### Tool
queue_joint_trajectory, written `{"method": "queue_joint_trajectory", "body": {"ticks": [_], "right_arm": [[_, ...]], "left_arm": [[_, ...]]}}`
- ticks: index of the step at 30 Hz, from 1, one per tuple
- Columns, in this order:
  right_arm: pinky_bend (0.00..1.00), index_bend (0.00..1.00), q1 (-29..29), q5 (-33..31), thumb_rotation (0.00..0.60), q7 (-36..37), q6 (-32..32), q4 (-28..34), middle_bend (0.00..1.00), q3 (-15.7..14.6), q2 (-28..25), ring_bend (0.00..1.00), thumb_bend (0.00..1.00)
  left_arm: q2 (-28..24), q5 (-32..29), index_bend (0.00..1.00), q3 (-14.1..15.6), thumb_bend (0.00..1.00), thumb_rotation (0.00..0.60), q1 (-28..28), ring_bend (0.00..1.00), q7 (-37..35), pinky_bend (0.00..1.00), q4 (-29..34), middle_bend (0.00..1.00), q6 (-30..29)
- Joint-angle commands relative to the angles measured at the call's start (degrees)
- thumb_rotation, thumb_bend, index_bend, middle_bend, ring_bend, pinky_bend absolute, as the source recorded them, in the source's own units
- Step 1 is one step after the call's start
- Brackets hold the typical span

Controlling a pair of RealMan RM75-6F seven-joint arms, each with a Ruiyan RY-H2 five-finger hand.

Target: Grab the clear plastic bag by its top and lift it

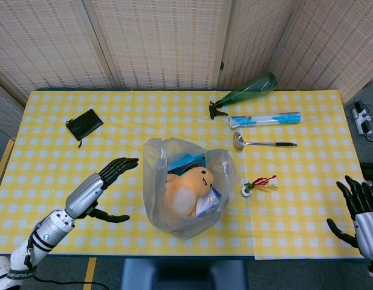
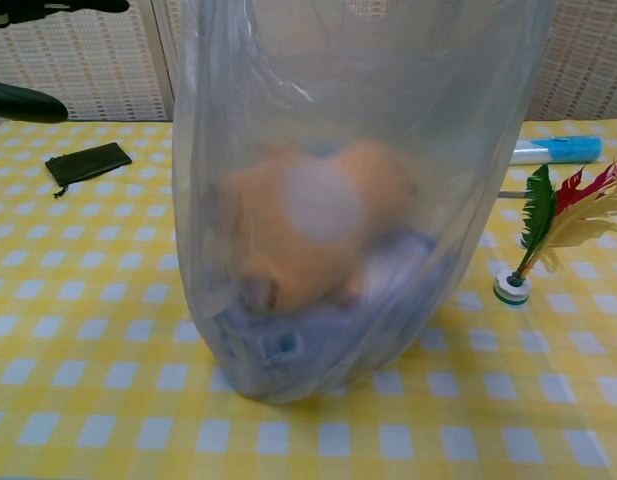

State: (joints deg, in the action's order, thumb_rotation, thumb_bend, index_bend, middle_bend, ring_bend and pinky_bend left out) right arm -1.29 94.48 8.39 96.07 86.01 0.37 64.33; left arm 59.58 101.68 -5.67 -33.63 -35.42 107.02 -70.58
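The clear plastic bag (image 1: 185,190) stands near the front middle of the yellow checked desk (image 1: 295,181), mouth up, with an orange plush toy (image 1: 189,187) inside. Left of the bag, the left robot hand (image 1: 107,187) hovers with fingers spread, holding nothing, close to the bag but not touching it. The right robot hand (image 1: 361,211) waits far right of the bag, also spread and empty. This looks like the approach step; next, the left hand likely must reach the bag's rim and gather it before lifting.
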Motion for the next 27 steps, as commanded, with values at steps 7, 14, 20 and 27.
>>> {"method": "queue_joint_trajectory", "body": {"ticks": [7,14,20,27], "right_arm": [[0.0,0.0,-0.35,0.02,0.6,0.9,0.35,-0.32,0.0,0.09,-0.2,0.0,0.31],[0.0,0.0,-1.02,0.7,0.6,1.79,1.46,-0.29,0.0,-0.19,-0.47,0.0,0.31],[0.0,0.0,-1.26,-0.22,0.6,1.45,1.11,-0.4,0.0,0.1,-0.25,0.0,0.31],[0.0,0.0,-1.28,-0.29,0.6,1.23,0.99,-0.26,0.0,0.29,-0.17,0.0,0.31]], "left_arm": [[2.74,-1.22,0.02,-0.92,0.12,0.6,-3.43,0.07,5.19,0.06,1.79,0.08,3.52],[4.07,-3.74,0.05,-2.38,0.12,0.582,-6.29,0.09,7.95,0.06,1.55,0.1,6.53],[4.95,-3.29,0.07,-3.56,0.12,0.531,-8.85,0.11,7.68,0.06,2.17,0.12,7.36],[5.95,-3.27,0.06,-3.53,0.12,0.529,-10.79,0.13,8.28,0.08,2.36,0.13,8.48]]}}
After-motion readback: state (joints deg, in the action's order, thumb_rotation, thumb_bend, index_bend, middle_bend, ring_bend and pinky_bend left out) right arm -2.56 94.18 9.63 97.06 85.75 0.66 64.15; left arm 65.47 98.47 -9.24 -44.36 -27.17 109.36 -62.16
